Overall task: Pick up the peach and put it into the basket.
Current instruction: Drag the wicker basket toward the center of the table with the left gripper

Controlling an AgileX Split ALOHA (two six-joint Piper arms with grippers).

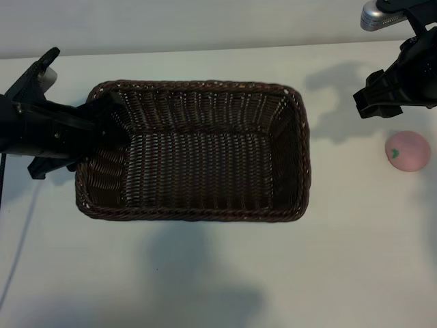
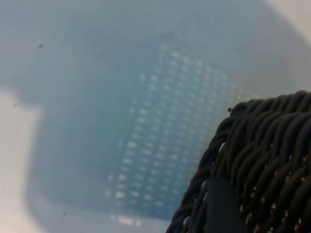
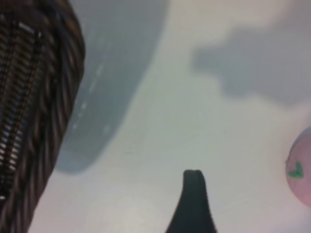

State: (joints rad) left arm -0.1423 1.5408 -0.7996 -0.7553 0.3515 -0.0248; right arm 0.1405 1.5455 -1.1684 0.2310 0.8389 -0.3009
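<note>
Outside cam: the basket (image 1: 194, 150) sits in the middle of the white tabletop (image 1: 205, 273), nothing in it yet. The peach (image 1: 407, 150) lies on the table near the right edge, well apart from the basket. My right gripper (image 1: 379, 102) hangs just above & beside the peach, not touching it. My left gripper (image 1: 102, 126) is at the basket's left rim, prob. to keep the basket from sliding; it seems to sit on the wicker w/ one finger inside.

Left wrist cam: the woven rim (image 2: 262, 160) is v. close, w/ the basket's shadow on the table behind it.

Right wrist cam: one dark fingertip (image 3: 194, 194) shows w/ bare table all round, so my jaws are apart & hold nothing. The peach peeks in at the side w/ its green mark (image 3: 295, 170). Plain white top, pale wall at the back.
</note>
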